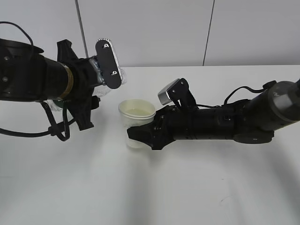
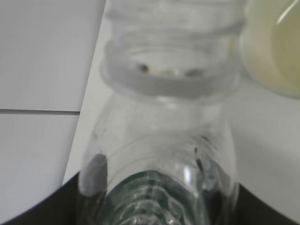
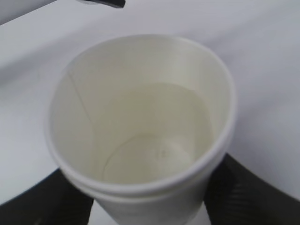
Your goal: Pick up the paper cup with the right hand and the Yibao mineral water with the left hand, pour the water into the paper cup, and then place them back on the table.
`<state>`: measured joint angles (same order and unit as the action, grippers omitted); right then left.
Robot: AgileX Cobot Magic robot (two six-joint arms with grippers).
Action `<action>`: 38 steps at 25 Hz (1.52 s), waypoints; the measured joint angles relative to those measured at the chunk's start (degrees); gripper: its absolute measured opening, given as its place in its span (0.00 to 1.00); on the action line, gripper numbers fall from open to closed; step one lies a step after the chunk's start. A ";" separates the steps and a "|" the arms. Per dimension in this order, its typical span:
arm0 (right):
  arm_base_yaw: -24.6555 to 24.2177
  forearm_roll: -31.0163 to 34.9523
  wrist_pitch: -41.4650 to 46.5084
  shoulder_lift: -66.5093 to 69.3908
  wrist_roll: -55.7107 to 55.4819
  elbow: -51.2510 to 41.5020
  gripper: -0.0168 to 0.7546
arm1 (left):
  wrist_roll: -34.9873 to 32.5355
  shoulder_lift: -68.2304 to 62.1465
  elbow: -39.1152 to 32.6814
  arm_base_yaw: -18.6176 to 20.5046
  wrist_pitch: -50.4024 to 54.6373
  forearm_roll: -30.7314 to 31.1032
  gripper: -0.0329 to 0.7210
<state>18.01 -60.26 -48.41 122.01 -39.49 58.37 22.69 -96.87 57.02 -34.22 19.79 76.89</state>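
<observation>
Bottle tipped beside a part-filled cup, both held clear of the table

On the left, the Yibao mineral water point(image 2: 164, 140) is clamped in the left hand point(image 1: 101, 70), its open neck just beside the paper cup point(image 1: 136, 123), gripped low on its wall by the right hand point(image 1: 143, 133); drips onto the table point(image 1: 150, 197) are risked if the neck is swung wide, and a squeezed, tilted cup could slop over
</observation>
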 joint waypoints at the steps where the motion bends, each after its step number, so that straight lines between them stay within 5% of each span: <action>1: 0.00 0.14 0.00 0.00 0.09 0.00 0.68 | 0.84 0.00 0.00 0.00 -0.07 -0.07 0.53; 14: -0.13 3.71 0.09 0.00 0.68 0.00 0.67 | 23.83 0.00 0.00 0.00 -0.01 -1.21 0.53; 23: -0.13 4.76 1.72 0.00 1.17 0.00 0.67 | 31.54 -1.67 0.00 0.75 -2.03 -1.58 0.53; 38: -0.13 8.59 2.38 -0.71 2.06 0.00 0.67 | 38.66 -1.72 0.00 16.27 -25.88 -1.40 0.53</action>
<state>17.88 -51.67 -46.02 121.30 -37.43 58.37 61.35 -98.60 57.02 -17.95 -6.09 75.50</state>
